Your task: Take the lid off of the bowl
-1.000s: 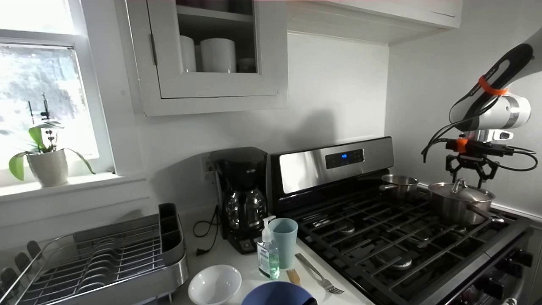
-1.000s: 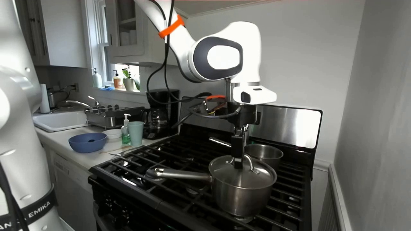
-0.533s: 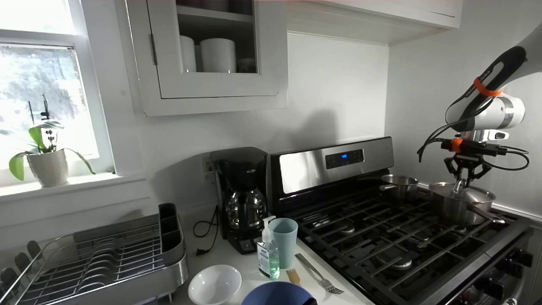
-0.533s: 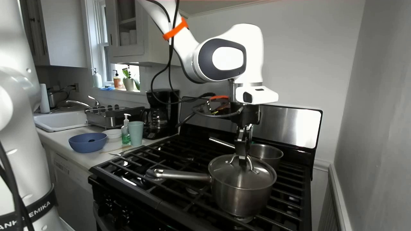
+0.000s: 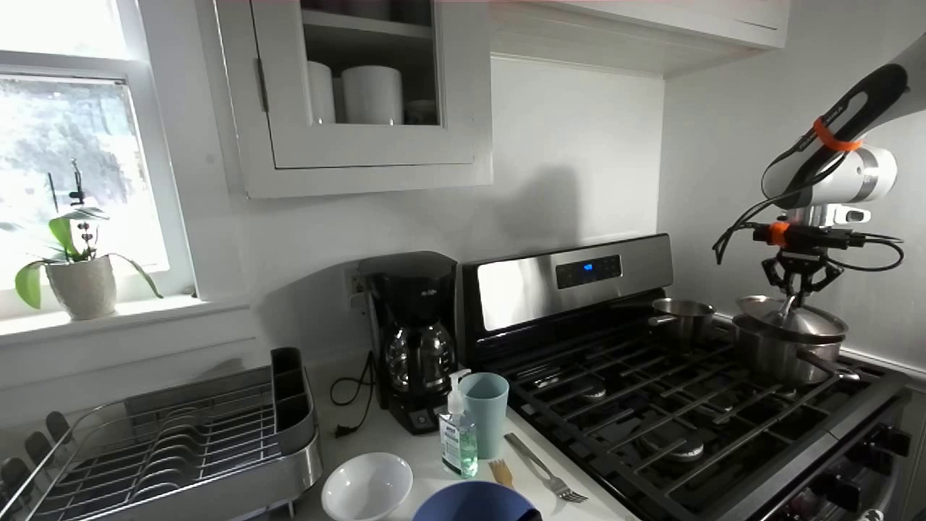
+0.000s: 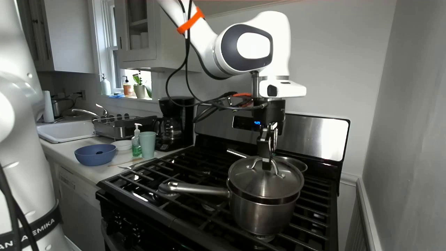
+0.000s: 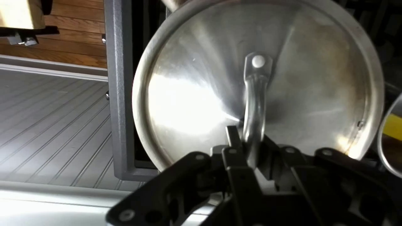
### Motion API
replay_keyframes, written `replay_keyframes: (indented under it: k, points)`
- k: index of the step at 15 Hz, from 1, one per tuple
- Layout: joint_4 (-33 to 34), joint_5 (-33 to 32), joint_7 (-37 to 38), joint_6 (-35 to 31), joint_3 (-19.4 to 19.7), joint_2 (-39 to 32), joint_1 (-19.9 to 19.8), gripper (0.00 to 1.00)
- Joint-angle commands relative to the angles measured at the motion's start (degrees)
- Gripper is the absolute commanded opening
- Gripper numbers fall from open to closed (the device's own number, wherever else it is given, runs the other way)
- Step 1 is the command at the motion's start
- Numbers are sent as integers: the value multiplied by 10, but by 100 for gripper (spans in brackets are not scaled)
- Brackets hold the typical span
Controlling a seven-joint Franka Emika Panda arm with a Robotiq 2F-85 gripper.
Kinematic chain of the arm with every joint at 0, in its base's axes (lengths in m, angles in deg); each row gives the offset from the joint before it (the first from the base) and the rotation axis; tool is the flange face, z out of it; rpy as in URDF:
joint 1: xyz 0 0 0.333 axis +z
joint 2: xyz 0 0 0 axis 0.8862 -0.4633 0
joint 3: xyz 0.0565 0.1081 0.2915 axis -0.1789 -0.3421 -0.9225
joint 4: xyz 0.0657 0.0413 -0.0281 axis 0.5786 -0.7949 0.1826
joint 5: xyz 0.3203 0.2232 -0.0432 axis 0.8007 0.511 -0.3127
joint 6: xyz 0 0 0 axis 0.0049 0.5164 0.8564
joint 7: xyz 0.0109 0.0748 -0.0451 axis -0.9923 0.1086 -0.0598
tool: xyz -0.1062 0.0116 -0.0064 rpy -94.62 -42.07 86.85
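Your claw [image 7: 250, 138] is clenched on the arched handle [image 7: 255, 100] of the silver metal lid [image 6: 256, 183], which you hold just above the saucepan [image 6: 263, 216]. In an exterior view a dark gap shows below the lid's near rim, and the saucepan sits on the right side of the stove [image 6: 137, 205], its long handle [image 6: 198, 189] pointing left, with a smaller pot [image 6: 297, 163] just beyond. To the left, your counter [image 6: 101, 172] carries a blue bowl [image 6: 94, 156] and a teal cup [image 6: 147, 145].

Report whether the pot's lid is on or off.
Off its seat, though over the pot: a dark gap shows beneath the lid, whose handle the gripper holds. Whether any edge touches, I cannot tell.
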Motion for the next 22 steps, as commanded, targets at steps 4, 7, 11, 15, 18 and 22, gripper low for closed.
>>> replay_keyframes:
  k: [4,7,11,15,18,22]
  points:
    - [75,-42,17,111,-15,21,28,4]
    - [129,-47,18,119,-31,-3,50,4]
    - [201,-30,21,122,-41,-49,74,4]
    - [272,-14,24,132,-36,-110,86,4]
    - [250,-23,16,117,-31,-102,90,15]
    - [274,-20,16,123,-29,-125,91,15]
